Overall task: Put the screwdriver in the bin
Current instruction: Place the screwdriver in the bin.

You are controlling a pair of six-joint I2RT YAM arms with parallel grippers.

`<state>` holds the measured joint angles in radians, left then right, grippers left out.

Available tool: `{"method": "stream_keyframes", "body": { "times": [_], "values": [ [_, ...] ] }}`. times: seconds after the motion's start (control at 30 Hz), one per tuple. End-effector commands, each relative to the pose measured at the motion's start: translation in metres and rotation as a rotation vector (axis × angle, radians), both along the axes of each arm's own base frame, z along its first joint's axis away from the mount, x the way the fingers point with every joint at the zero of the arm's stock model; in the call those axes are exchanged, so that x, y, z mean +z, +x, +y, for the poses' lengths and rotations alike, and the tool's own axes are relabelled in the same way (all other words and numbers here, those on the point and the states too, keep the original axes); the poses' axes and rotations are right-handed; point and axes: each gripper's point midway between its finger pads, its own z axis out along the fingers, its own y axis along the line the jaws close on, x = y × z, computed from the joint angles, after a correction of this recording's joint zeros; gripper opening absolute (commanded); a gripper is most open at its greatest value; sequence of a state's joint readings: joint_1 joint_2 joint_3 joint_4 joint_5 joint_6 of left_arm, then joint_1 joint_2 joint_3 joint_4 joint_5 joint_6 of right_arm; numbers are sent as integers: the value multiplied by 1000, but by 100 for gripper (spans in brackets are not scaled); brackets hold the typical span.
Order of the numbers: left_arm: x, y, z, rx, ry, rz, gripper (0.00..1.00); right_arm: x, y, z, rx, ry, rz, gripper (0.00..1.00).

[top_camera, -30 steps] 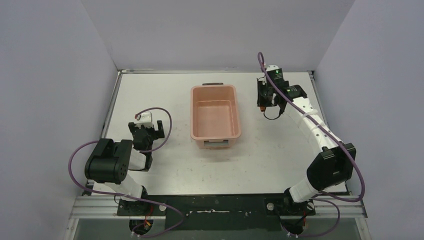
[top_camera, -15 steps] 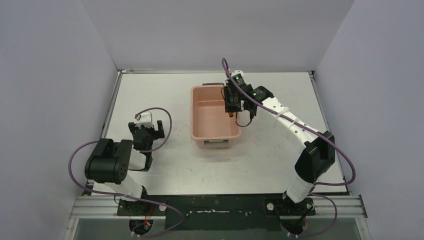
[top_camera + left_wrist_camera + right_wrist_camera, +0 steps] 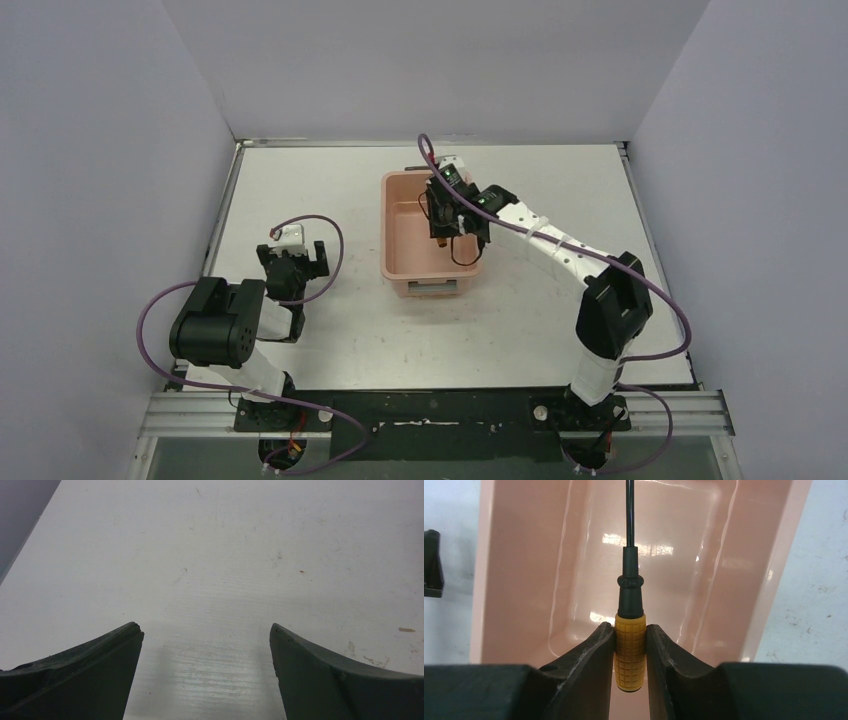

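Over the bin (image 3: 386, 235) — one screwdriver (image 3: 630, 590), handle pinched tight in your right gripper (image 3: 630, 630), just carried in from the right of the table (image 3: 560, 330) — seemingly clear of the floor, so release comes next.

Bin (image 3: 386, 235) sitting mid-table (image 3: 300, 190), right gripper (image 3: 630, 630) hanging over the bin's inside, screwdriver (image 3: 629, 650) sitting between its fingers with the shaft pointing out across the bin floor, left gripper (image 3: 292, 262) lying well left of the bin, over bare table.

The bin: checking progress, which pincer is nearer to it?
Right. The right pincer hangs over the bin, gripping the screwdriver; the left pincer sits open, off to the bin's left.
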<state>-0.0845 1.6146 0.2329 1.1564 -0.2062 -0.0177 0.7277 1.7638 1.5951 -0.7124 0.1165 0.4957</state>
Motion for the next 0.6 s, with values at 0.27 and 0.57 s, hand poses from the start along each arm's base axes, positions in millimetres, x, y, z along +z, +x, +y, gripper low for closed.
{"method": "stream_keyframes", "body": {
  "times": [0.27, 0.57],
  "values": [
    [22, 11, -2, 1, -14, -82, 97, -91, 8, 14, -7, -33, 72, 9],
    [22, 11, -2, 0, -14, -82, 97, -128, 8, 10, -25, -71, 102, 32]
  ]
}}
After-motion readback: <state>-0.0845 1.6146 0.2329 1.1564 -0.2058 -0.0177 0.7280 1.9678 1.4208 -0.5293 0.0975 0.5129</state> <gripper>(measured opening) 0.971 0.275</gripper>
